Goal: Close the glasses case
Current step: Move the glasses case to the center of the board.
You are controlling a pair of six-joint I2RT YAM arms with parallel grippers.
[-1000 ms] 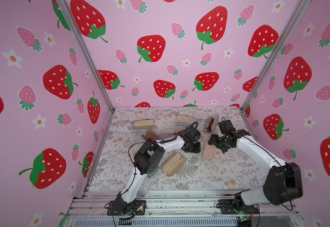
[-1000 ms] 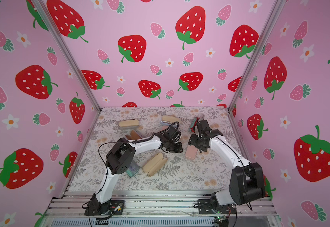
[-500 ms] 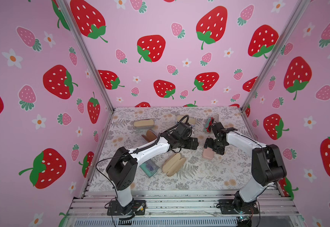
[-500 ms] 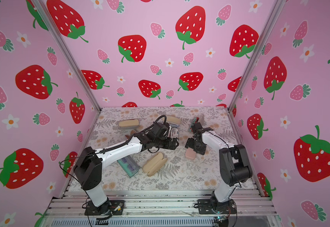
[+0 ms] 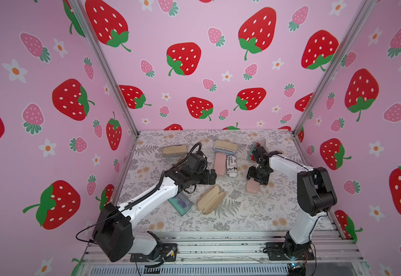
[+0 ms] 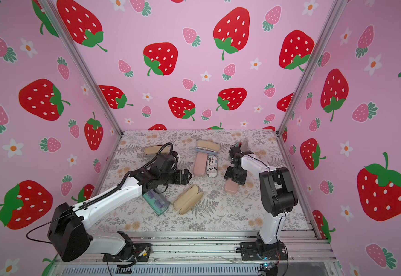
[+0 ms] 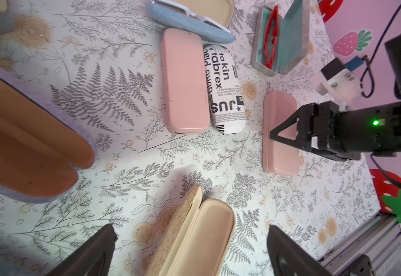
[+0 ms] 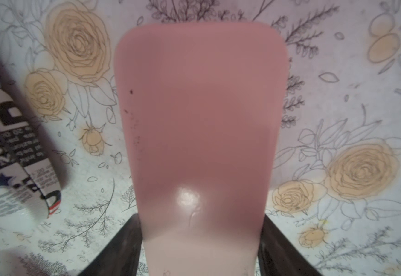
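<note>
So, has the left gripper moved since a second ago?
Yes. The left gripper has pulled back off the newsprint case toward the open tan case; its jaws are wide open.

On the table (image 5: 254,215), an empty open glasses case (image 5: 211,199) is laid front centre. A case holding glasses (image 5: 182,206) is found just left of it, partly under the left arm. Behind these, two closed cases are set side by side, touching: the centre-left case (image 5: 219,165) and the centre-right case (image 5: 232,165). Across their far ends a crosswise open case (image 5: 225,147) with glasses is laid. A back-left case (image 5: 174,150) is set open, and a back-right case (image 7: 288,33) too. Right of the pair, a further closed case (image 5: 252,188) is straddled by the right gripper (image 5: 257,181).
</note>
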